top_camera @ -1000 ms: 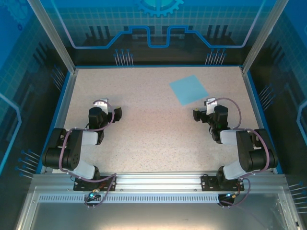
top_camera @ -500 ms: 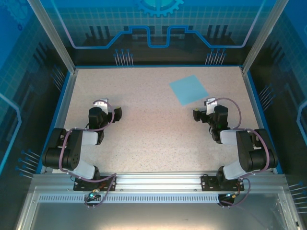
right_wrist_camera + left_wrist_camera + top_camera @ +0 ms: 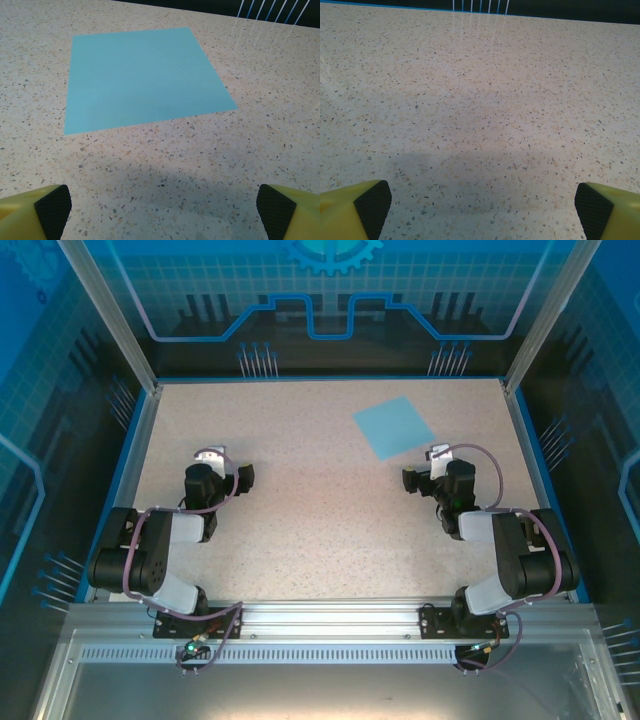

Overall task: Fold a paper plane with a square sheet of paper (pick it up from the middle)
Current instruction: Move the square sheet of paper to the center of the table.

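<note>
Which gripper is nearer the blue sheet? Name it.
The right gripper: the square sheet of paper lies just ahead of it; the left gripper sits far to its left.

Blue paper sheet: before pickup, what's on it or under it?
Nothing lies on the square sheet of paper; it rests flat on the speckled table. Beneath it is hidden.

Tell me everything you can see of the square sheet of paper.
The square sheet of paper is plain light blue, thin, unmarked and unfolded. It lies flat on the speckled table, in the far right part, turned slightly askew. Nothing touches it; the open right gripper stands just short of its near edge.
</note>
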